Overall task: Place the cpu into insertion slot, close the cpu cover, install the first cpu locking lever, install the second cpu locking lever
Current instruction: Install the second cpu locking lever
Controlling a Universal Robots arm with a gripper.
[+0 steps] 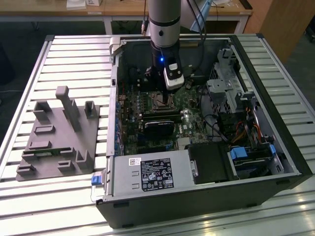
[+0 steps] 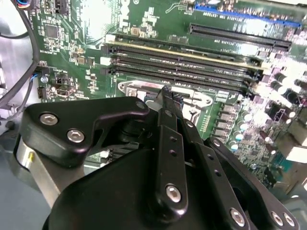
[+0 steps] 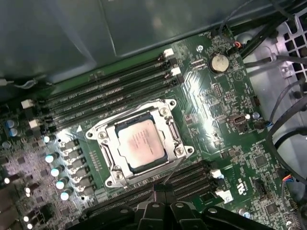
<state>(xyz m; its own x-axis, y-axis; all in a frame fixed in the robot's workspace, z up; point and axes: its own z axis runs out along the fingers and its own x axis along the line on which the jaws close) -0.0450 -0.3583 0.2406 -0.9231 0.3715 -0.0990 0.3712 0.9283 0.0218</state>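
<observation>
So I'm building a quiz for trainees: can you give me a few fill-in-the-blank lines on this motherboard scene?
1. The cpu lies inside the insertion ____.
2. The cpu cover around it is ____ in colour.
3. The gripper hovers above long black slots on the ____ circuit board.

Missing words: slot; silver; green

Lighting was pretty uneven tbh. In the exterior view, the ribbed tabletop point(image 1: 74, 59) glared bright along its slats, while the computer case point(image 1: 206, 191) interior sat dim and shadowy. In both wrist views, glare washed out patches of the green circuit board point(image 3: 211, 124). The hand point(image 2: 165, 96) looked dark and slightly soft up close.
</observation>
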